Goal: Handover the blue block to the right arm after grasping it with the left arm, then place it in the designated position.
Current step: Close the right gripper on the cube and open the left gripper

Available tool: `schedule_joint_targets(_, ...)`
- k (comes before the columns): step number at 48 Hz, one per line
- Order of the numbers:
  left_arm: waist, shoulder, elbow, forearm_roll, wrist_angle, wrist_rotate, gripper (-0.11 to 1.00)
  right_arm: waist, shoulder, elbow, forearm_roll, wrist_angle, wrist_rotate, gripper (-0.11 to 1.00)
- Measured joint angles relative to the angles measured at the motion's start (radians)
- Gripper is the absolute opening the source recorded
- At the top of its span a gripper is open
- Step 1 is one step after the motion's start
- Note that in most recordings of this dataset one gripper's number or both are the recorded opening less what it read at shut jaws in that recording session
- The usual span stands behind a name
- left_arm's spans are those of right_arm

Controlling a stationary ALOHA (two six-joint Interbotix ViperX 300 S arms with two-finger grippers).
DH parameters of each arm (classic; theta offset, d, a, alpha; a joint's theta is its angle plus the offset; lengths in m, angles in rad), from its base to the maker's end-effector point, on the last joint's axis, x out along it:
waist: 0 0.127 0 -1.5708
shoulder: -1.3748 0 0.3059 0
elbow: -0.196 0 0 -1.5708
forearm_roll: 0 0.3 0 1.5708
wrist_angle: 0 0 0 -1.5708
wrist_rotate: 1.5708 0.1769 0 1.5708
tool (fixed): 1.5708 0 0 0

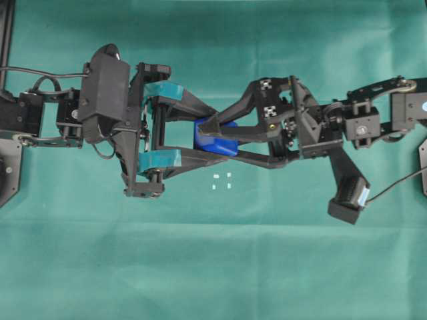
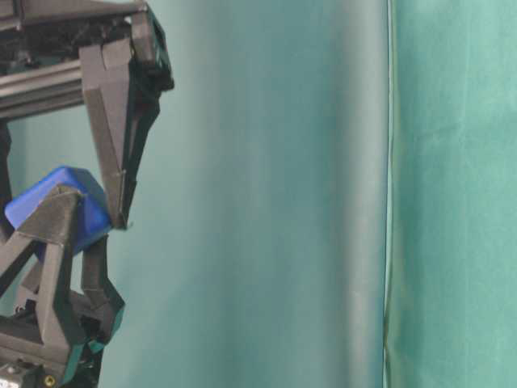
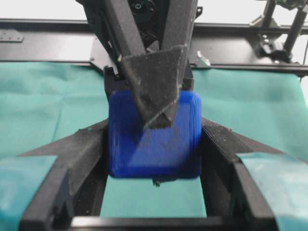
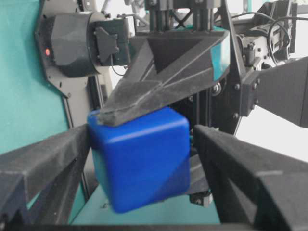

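The blue block hangs above the green cloth at mid table, pinched between the teal-banded fingers of my left gripper, which is shut on it. In the left wrist view the blue block touches both fingers. My all-black right gripper reaches in from the right and straddles the same block. Its fingers flank the blue block, and a gap shows on the right side, so it stands open. The designated position, small white dots in a square, lies on the cloth just below the grippers.
Green cloth covers the table. A black frame rail runs along the far left edge. The right arm's wrist camera hangs low on the right with its cable. A cloth seam shows in the table-level view.
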Motion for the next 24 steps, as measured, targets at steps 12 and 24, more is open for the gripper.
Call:
schedule_joint_targets(12,-0.002,0.000,0.000,0.000,0.002,0.000,0.47,-0.002,0.005,-0.005,-0.002,-0.006,-0.003,0.91)
schedule_joint_targets(24,-0.002,0.000,0.000,0.002,0.002,0.000,0.47,-0.002,0.005,-0.005,0.000,-0.006,-0.003,0.90)
